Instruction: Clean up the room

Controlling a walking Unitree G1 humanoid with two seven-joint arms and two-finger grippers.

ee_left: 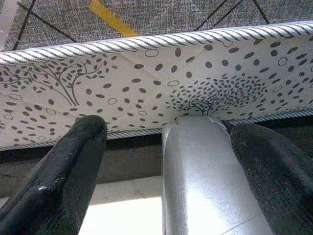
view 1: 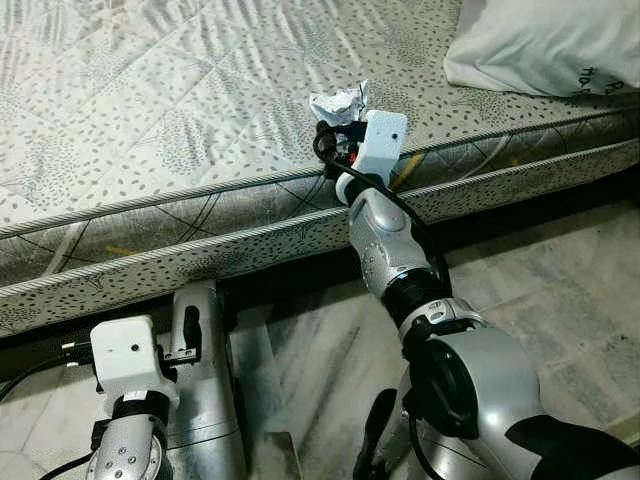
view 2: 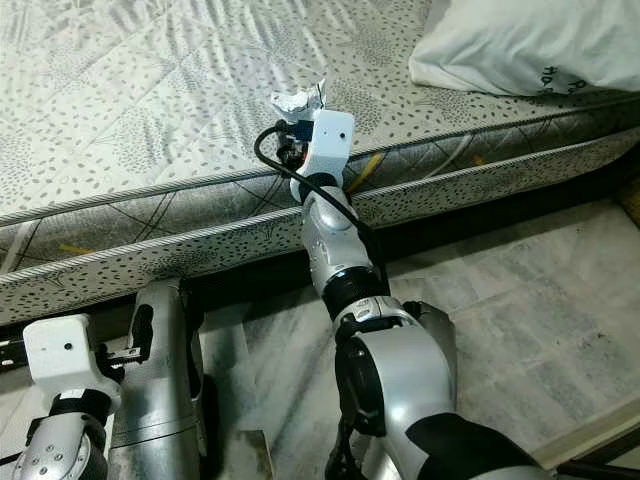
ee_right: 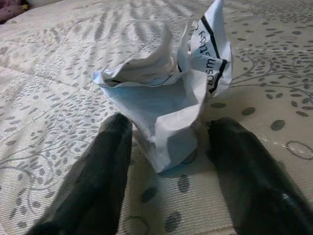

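Looking down from the head camera, I read the scene like this.

Mattress (view 1: 150, 120): I see a quilted top printed with grey leaf and tree shapes, a corded edge running along its side, lying across the upper part of my view.
Floor (view 1: 560, 290): pale marbled tile runs below the bed on my right side.
Pillow (view 1: 545, 45): white, lying at the far right corner of the mattress, well apart from the paper.
Right arm (view 1: 385, 235): I have it stretched forward over the mattress edge, its white wrist housing resting near the corded border.
Silver leg (ee_left: 205, 176): it stands upright against the mattress side, between the left fingers in the wrist camera.
Crumpled paper (ee_right: 166, 105): a white wad with black printed letters, sitting on the mattress top close to the near edge.
Right gripper (ee_right: 168, 161): its two black fingers are spread apart, one on each side of the paper's base, just beside it; I cannot tell whether they touch it.
Left gripper (ee_left: 166, 161): held low beside the bed, fingers apart and straddling the silver leg, clamped on nothing.
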